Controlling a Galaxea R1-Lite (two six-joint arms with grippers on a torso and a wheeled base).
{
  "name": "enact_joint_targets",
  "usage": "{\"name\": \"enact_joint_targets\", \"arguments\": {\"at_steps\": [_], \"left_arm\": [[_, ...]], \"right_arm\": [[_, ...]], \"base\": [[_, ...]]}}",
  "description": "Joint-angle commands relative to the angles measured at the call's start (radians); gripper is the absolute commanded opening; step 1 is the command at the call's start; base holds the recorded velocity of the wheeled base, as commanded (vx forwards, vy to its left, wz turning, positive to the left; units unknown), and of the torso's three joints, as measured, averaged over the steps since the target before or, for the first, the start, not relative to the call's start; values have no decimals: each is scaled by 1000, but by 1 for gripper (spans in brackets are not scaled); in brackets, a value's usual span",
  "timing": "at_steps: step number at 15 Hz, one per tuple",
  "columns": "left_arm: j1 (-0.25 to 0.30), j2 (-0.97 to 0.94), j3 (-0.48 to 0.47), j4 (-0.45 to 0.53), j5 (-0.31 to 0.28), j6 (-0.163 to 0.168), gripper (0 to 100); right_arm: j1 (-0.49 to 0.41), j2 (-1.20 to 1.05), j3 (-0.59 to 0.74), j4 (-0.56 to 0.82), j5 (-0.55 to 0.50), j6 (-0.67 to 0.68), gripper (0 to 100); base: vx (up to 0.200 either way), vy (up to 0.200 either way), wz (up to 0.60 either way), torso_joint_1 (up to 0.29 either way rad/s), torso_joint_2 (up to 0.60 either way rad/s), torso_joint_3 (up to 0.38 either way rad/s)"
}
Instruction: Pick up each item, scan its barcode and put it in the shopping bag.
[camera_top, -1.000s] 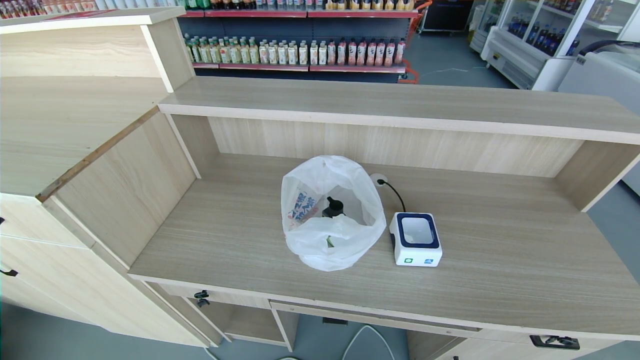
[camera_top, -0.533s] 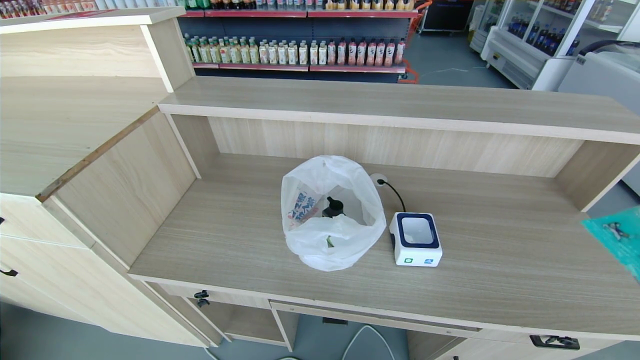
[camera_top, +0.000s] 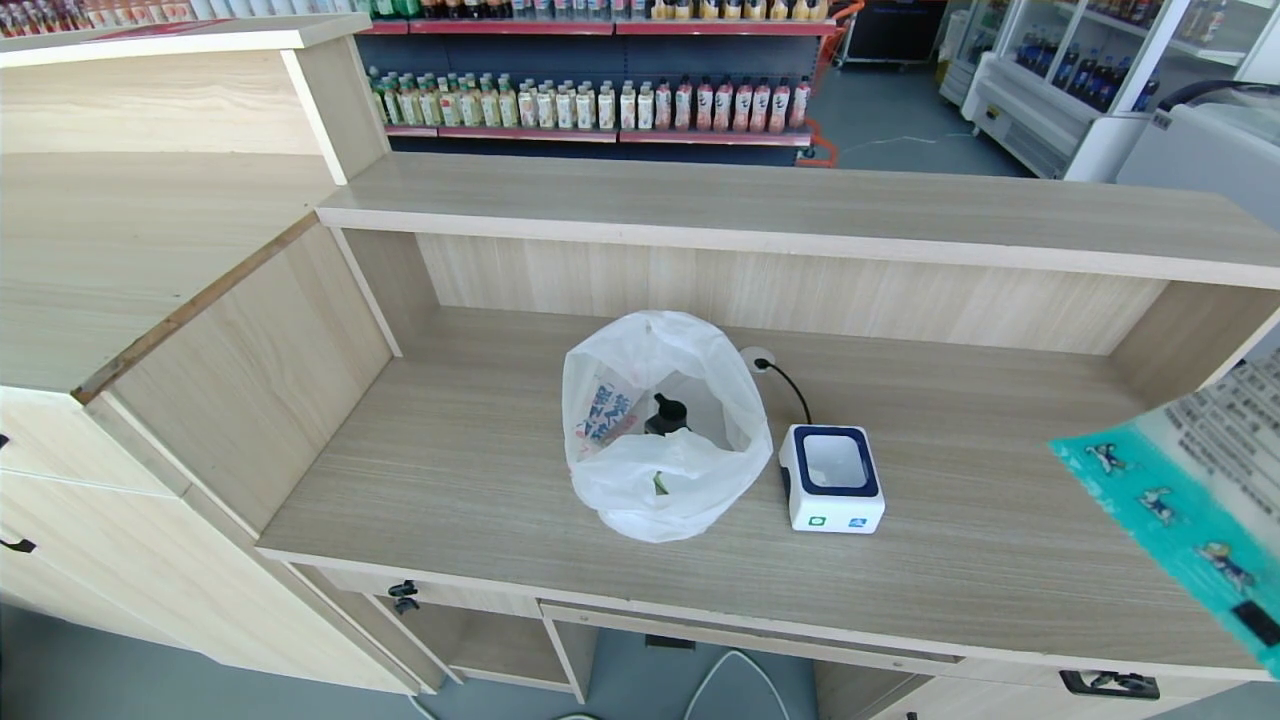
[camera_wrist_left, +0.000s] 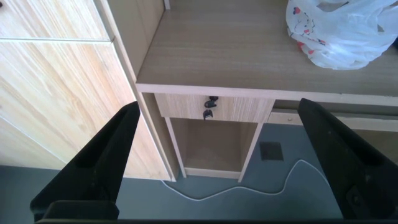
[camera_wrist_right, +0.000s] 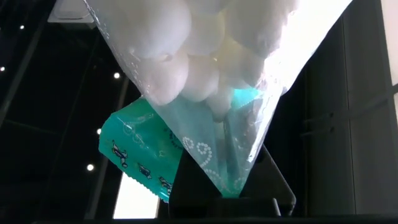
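Right gripper (camera_wrist_right: 225, 186) clamped on teal-topped pack (camera_top: 1180, 500) of white balls, lower right of head view. Left gripper (camera_wrist_left: 217, 124) wide, off counter (camera_wrist_left: 249, 56) front edge.

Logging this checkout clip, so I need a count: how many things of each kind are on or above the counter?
Shopping bag: 1
Barcode scanner: 1
Items seen inside the bag: 2 (printed packet, dark-capped bottle)
Teal-topped packet held by the right gripper: 1
Total: 5
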Motion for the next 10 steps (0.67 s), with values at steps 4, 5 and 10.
{"name": "enact_joint_targets", "arguments": {"at_steps": [4,5,10], "left_arm": [[0,0,0,0,0,0,100],[0,0,0,0,0,0,100],[0,0,0,0,0,0,100]], "right_arm": [[3,14,-7,1,0,0,0],[3,14,-14,1,-2,3,0],[5,37,-116,51,-332,254,0]], "base": [[0,0,0,0,0,0],[0,0,0,0,0,0],[0,0,0,0,0,0]]}}
